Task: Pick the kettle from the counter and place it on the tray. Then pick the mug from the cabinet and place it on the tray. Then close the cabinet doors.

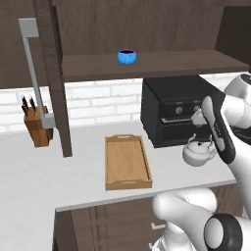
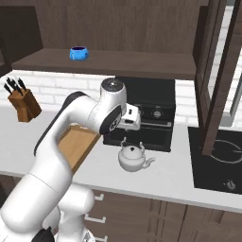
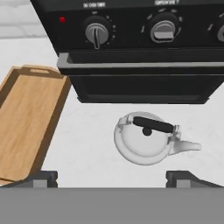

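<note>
End effector (image 3: 111, 178) open, poised above kettle (image 3: 144, 139).

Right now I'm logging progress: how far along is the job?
Nothing is done yet. The kettle stands on the counter beside the bare tray; the open gripper hovers above it. The mug sits in the cabinet, doors open.

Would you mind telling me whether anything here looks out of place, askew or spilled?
Nothing stands out. The kettle sits upright on the counter beside the bare tray, the mug stands upright on the cabinet shelf, and nothing is spilled.
</note>
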You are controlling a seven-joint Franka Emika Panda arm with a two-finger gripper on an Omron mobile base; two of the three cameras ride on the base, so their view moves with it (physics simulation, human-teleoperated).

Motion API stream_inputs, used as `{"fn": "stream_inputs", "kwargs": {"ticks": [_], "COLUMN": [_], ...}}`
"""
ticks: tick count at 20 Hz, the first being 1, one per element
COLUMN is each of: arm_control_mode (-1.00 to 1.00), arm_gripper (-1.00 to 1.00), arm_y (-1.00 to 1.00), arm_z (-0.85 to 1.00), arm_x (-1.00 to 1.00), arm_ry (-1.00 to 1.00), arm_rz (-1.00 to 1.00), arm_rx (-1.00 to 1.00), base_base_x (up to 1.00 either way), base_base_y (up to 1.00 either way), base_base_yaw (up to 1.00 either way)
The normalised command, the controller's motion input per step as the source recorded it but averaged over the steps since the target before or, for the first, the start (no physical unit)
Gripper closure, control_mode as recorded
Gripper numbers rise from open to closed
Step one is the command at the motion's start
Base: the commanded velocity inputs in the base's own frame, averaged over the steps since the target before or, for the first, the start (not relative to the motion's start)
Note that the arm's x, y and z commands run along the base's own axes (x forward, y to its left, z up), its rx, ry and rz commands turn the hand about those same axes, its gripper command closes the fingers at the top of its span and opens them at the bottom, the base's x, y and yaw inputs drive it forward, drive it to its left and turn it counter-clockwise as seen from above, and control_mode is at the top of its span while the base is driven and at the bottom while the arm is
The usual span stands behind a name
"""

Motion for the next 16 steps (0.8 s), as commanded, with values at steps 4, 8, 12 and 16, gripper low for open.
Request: {"fn": "stream_inputs", "kwargs": {"ticks": [4, 8, 12, 16], "arm_control_mode": [-1.0, -1.0, -1.0, -1.0], "arm_gripper": [-1.0, -1.0, -1.0, -1.0], "arm_y": [-0.42, -0.29, -0.28, -0.21], "arm_z": [-0.17, -0.24, -0.3, -0.3], "arm_x": [0.01, 0.05, 0.13, 0.12], "arm_ry": [-0.02, 0.0, 0.01, 0.05], "arm_rz": [0.02, 0.04, 0.08, 0.12], "arm_rx": [0.0, 0.0, -0.01, -0.04], "base_base_x": [0.0, 0.0, 0.0, 0.0], "base_base_y": [0.0, 0.0, 0.0, 0.0], "base_base_yaw": [0.0, 0.0, 0.0, 0.0]}}
